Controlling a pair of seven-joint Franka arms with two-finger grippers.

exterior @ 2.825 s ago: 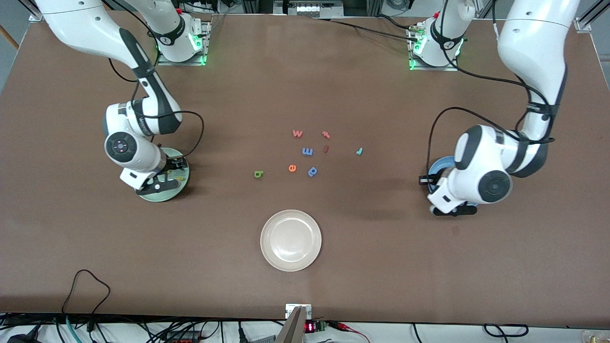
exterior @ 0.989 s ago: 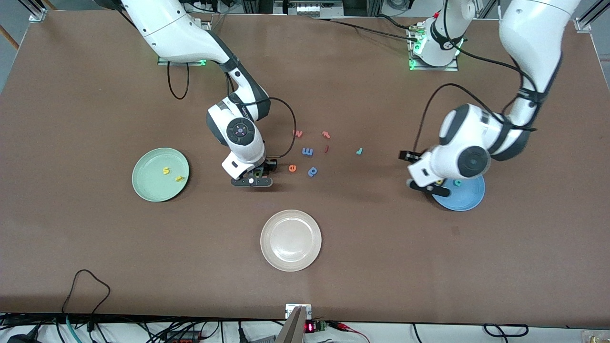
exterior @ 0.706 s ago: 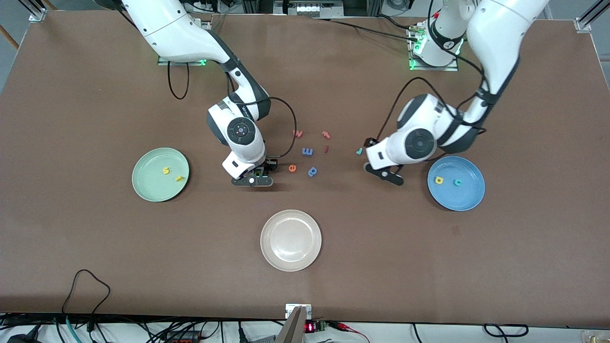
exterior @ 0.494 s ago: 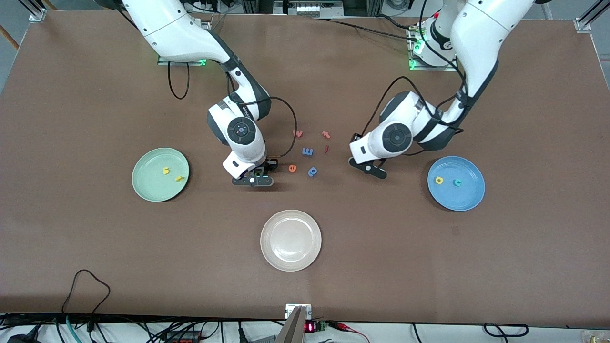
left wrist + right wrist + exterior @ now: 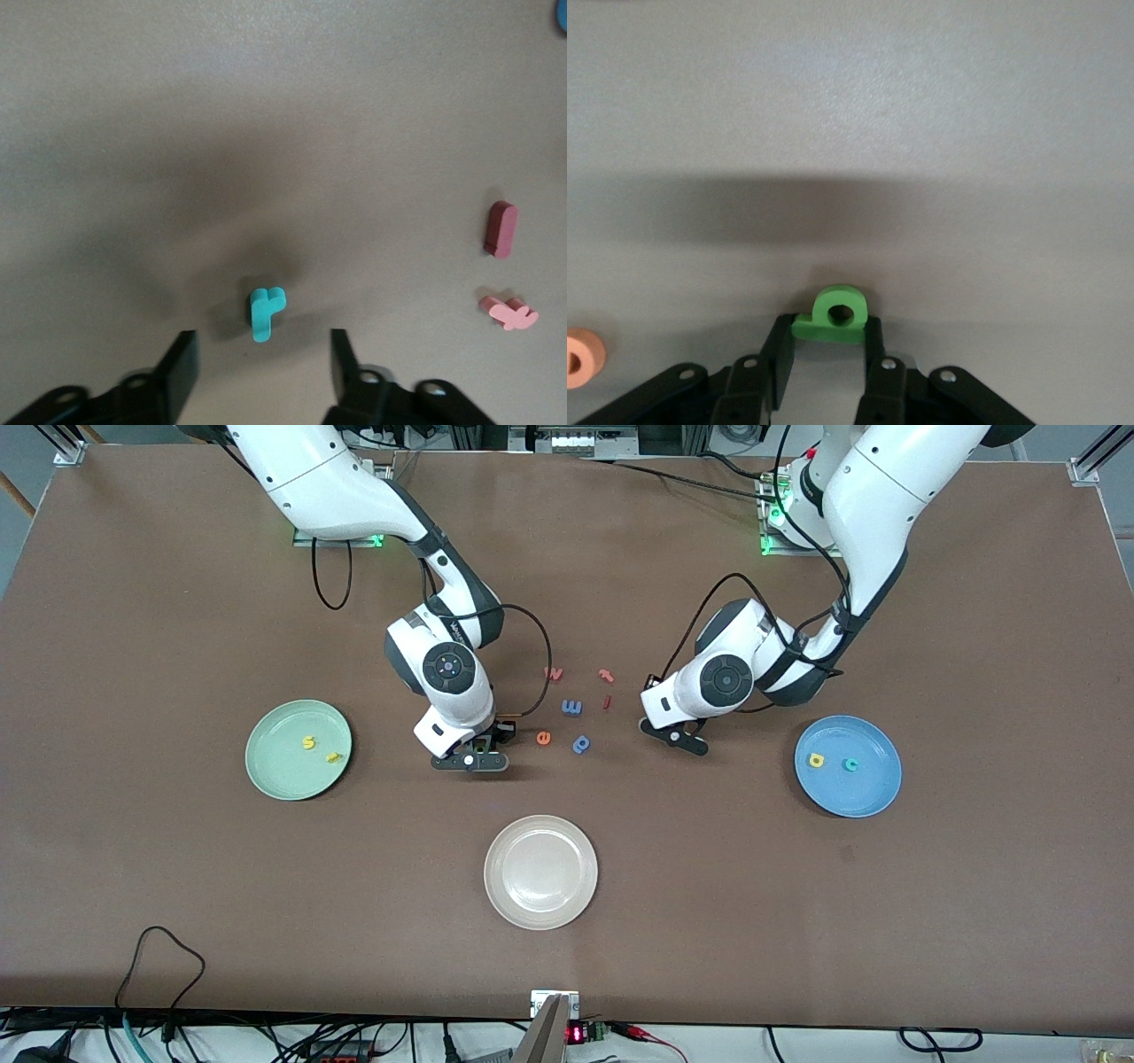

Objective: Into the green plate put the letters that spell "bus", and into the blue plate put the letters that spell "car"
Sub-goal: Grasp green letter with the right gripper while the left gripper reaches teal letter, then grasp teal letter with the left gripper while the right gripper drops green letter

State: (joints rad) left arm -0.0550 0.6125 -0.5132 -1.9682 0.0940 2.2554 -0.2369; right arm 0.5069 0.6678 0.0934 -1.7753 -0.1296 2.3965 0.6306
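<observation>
- Letters for "bus": the green "b" [image 5: 833, 316] sat between the fingers of the right gripper [image 5: 829, 363], which pressed on it from both sides low at the table, so the jaws were nearly closed, with the "b" in their grip.
- Just beside that gripper, toward the left arm's end, lay an orange "e" [image 5: 543, 737], then a blue "p" [image 5: 581, 743].
- Well away toward the right arm's end, the green plate [image 5: 275, 775] held the yellow "s" [image 5: 308, 742] and the yellow "u" [image 5: 333, 757].
- Letters for "car": the teal "r" [image 5: 264, 312] lay flat on the table just ahead of the left gripper [image 5: 262, 372], roughly midway between its two fingertips but touching neither.
- That gripper's jaws stood partly apart, with room to spare on both sides of the "r", and held nothing.
- Out from it, toward the right arm's end, lay a dark red bar [image 5: 500, 228] and a pink letter [image 5: 508, 312], near each other.
- Farther that way lay a blue "m" [image 5: 571, 707] and an orange "w" [image 5: 555, 674].
- Toward the left arm's end, well apart from that gripper, the blue plate [image 5: 873, 793] held the yellow "a" [image 5: 816, 760] and the teal "c" [image 5: 850, 763].
- A cream plate [image 5: 505, 895] sat nearer the front camera than both grippers, about midway between them.
</observation>
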